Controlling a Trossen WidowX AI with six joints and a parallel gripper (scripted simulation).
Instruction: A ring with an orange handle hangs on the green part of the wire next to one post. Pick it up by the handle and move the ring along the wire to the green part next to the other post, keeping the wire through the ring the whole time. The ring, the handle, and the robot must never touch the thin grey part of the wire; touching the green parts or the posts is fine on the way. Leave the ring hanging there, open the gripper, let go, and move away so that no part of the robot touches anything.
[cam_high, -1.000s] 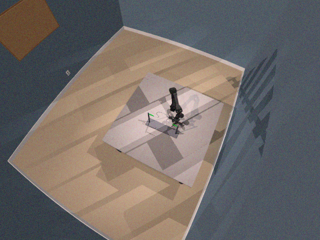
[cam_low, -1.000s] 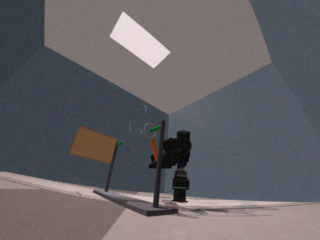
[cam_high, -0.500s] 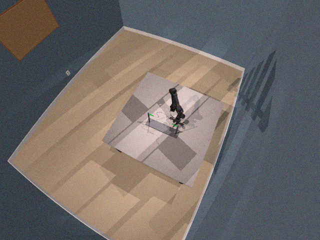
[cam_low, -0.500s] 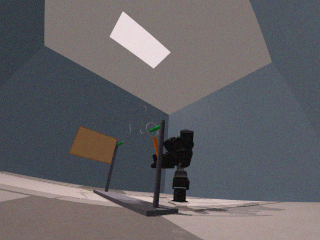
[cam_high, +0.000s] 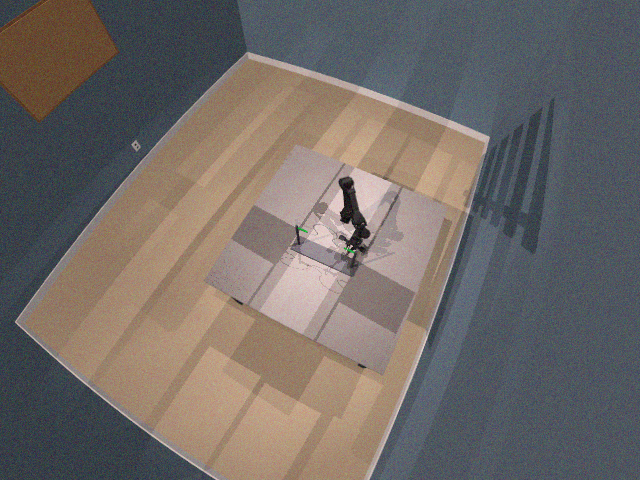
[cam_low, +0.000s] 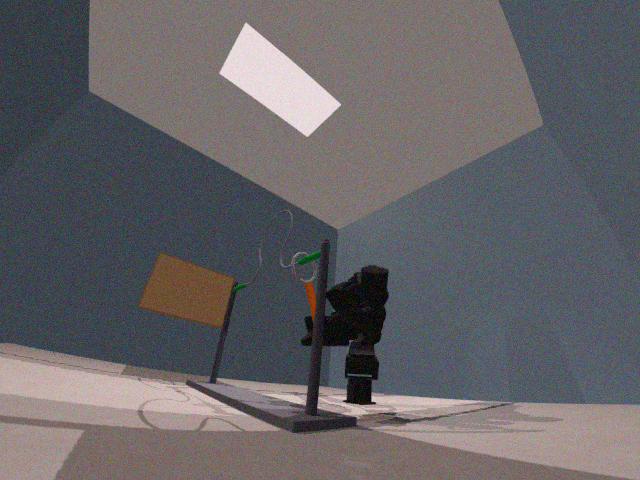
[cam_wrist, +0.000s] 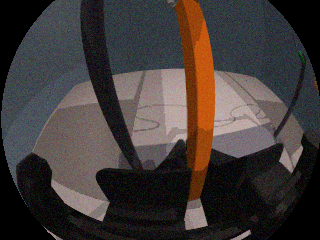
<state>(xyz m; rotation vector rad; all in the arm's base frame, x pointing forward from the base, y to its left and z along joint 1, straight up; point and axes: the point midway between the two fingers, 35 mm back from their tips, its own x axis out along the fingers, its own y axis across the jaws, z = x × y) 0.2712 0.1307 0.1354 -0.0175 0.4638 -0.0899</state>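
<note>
The gripper (cam_low: 309, 331) (cam_wrist: 194, 175) is shut on the orange handle (cam_low: 310, 295) (cam_wrist: 200, 90), which stands nearly upright below the ring. The thin ring (cam_low: 305, 280) is around the near green part (cam_low: 311, 256) (cam_high: 349, 250), close to its inner end, beside the near post (cam_low: 317, 335) (cam_wrist: 97, 65). Whether the ring touches the wire cannot be told. The thin grey wire (cam_low: 260, 253) curves up and over to the far green part (cam_low: 239, 287) (cam_high: 302, 230) (cam_wrist: 302, 57) at the far post (cam_low: 222, 335) (cam_high: 297, 235) (cam_wrist: 295, 102).
Both posts stand on a dark base plate (cam_low: 248, 401) (cam_high: 320, 256). The near post rises close beside the gripper in the wrist view. The arm (cam_high: 350, 201) reaches from the table's back side. Shadows of the wire fall across the table (cam_high: 299, 299).
</note>
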